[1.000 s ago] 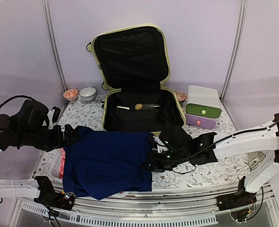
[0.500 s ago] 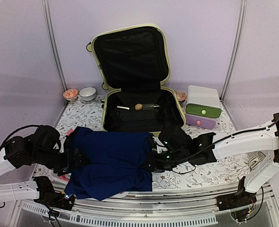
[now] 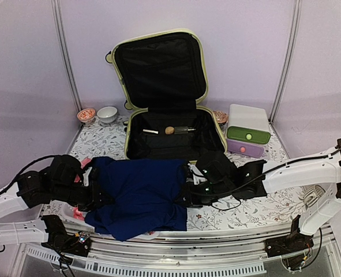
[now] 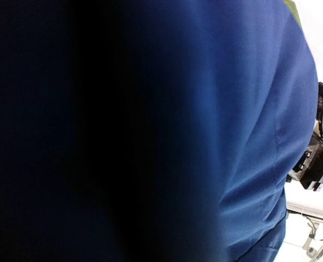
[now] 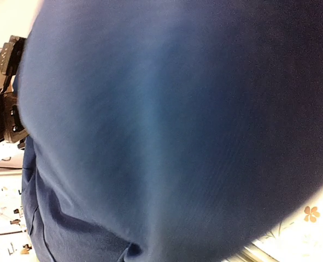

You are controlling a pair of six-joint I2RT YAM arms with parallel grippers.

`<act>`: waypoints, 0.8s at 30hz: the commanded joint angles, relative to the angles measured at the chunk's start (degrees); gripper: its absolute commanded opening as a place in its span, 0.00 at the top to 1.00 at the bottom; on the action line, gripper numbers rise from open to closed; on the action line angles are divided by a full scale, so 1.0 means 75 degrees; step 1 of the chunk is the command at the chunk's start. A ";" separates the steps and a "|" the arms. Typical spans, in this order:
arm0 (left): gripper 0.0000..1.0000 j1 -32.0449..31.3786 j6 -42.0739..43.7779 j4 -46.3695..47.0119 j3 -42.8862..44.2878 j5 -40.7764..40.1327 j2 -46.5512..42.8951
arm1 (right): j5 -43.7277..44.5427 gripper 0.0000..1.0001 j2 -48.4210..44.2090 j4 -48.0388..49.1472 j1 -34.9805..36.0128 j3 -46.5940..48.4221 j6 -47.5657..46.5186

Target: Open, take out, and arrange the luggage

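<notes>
Luggage [image 3: 164, 98] sits open beyond both my grippers, lid upright, black lining exposed, pale yellow-green shell with rounded corners. Opening is done. A dark blue garment [image 3: 138, 193] is out, spread between my left gripper [image 3: 94, 193] and right gripper [image 3: 186, 195]. Cloth fills both wrist views, and both pairs of jaws are nearly shut on it. A small round item [image 3: 169, 130] lies in the lower shell, so I judge unpacking and arranging unfinished.

1. The blue garment [image 3: 138, 196] spans much of the front of the table [image 3: 257, 213] and fills both wrist views.
2. Behind it the open luggage [image 3: 167, 135] takes the middle, lid upright.
3. Bare table lies right of the garment, in front of the drawer box [image 3: 248, 134].
</notes>
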 commanded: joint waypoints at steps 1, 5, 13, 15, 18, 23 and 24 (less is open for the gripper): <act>1.00 0.0073 0.0497 -0.0471 0.1293 -0.0820 -0.0087 | 0.0061 0.96 -0.0569 0.0167 -0.0021 0.0229 -0.0468; 1.00 0.0101 0.0842 -0.1480 0.2823 -0.1207 0.0175 | -0.0180 0.96 -0.0871 0.0500 0.0010 0.0552 -0.0834; 1.00 0.0558 0.1951 -0.3314 0.5117 -0.2444 0.1033 | -0.0511 0.96 0.0136 0.0824 0.0343 0.2475 -0.1691; 1.00 0.0821 0.2261 -0.3891 0.5715 -0.2689 0.1220 | -0.0724 0.97 0.0582 0.0921 0.0401 0.2929 -0.1720; 1.00 0.1132 0.2571 -0.4526 0.6159 -0.2738 0.1353 | -0.0845 0.97 0.1060 0.0905 0.0627 0.3475 -0.1758; 1.00 0.1305 0.2842 -0.4433 0.5264 -0.2310 0.1348 | -0.0063 0.97 0.1453 0.0357 0.1082 0.3497 -0.1972; 1.00 0.1340 0.2878 -0.4290 0.5012 -0.2222 0.1323 | -0.0064 0.97 0.1493 0.0345 0.1080 0.3348 -0.1940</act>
